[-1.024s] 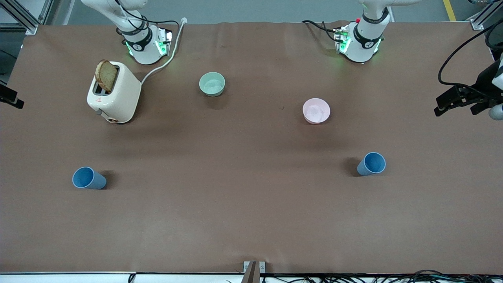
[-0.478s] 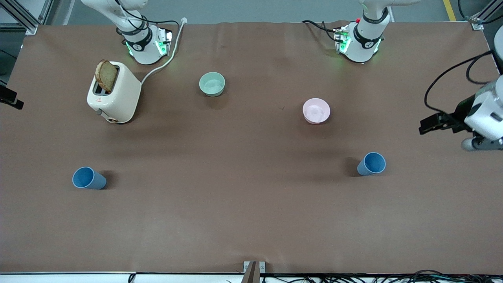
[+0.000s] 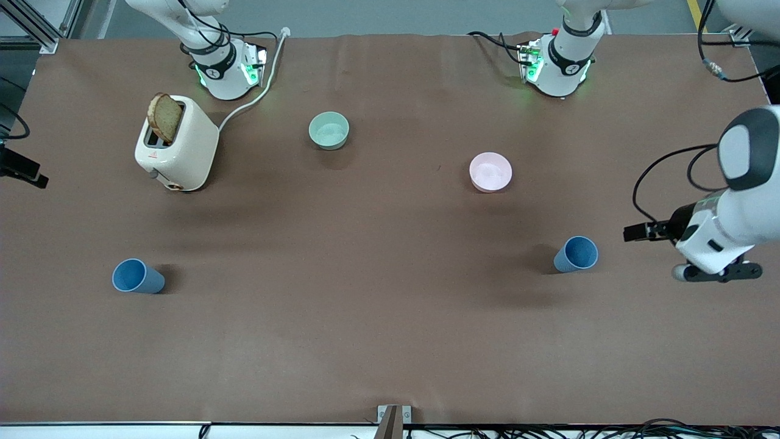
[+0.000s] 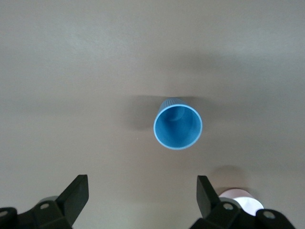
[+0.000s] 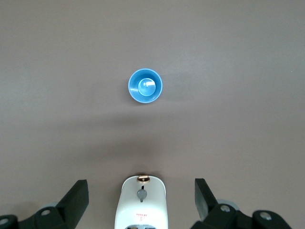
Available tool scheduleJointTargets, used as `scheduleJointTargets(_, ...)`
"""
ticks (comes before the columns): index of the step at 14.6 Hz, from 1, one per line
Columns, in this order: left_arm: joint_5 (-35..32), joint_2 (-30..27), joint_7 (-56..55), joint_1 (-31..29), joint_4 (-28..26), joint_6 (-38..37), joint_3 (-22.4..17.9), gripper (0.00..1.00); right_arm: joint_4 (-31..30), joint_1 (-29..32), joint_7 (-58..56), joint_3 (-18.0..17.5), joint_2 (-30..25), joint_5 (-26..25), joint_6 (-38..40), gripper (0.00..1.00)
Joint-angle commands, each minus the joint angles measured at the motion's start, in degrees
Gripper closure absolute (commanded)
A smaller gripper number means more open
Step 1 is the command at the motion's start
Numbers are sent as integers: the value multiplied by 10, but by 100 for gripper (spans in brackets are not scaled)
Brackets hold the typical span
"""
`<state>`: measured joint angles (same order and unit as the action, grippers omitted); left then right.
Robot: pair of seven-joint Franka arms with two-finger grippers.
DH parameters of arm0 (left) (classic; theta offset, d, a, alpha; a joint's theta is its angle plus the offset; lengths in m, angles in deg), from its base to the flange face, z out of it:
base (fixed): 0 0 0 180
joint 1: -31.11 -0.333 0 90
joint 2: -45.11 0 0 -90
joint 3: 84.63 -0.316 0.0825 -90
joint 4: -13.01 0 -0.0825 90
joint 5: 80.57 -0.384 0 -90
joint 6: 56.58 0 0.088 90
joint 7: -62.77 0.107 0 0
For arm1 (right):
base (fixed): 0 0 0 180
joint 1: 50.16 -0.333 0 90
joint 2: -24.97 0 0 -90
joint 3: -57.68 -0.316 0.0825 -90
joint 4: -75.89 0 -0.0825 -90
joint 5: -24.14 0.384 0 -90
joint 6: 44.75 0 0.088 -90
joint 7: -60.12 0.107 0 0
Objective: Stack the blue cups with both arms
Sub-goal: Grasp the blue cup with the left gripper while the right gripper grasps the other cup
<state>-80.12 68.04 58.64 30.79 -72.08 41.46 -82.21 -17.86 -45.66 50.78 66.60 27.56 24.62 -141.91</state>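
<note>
Two blue cups stand upright and far apart on the brown table. One cup (image 3: 576, 254) is toward the left arm's end and also shows in the left wrist view (image 4: 177, 123). The other cup (image 3: 138, 277) is toward the right arm's end and also shows in the right wrist view (image 5: 145, 86). My left gripper (image 3: 635, 232) hangs open and empty in the air beside the first cup, apart from it; it also shows in its own wrist view (image 4: 141, 200). My right gripper (image 3: 25, 171) is open and empty, high at the table's edge (image 5: 140, 198).
A cream toaster (image 3: 178, 143) with a slice of bread in it stands near the right arm's base and shows under the right gripper (image 5: 143, 202). A mint-green bowl (image 3: 329, 130) and a pink bowl (image 3: 490, 172) sit farther from the front camera than the cups.
My left arm has swung in from the table's edge and down toward the nearby blue cup. My right gripper has shifted slightly. The cups have not moved.
</note>
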Motion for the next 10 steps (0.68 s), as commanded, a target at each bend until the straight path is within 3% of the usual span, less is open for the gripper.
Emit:
scheduleJointTargets(1,-8,2,11,-1,-43,43,6,0,-15,12,-12,-8,21,-11,-42,1)
scheduleJointTargets(10,-10,12,13,2,-234,288,7,0,-17,23,-20,-8,167,-11,-221,2)
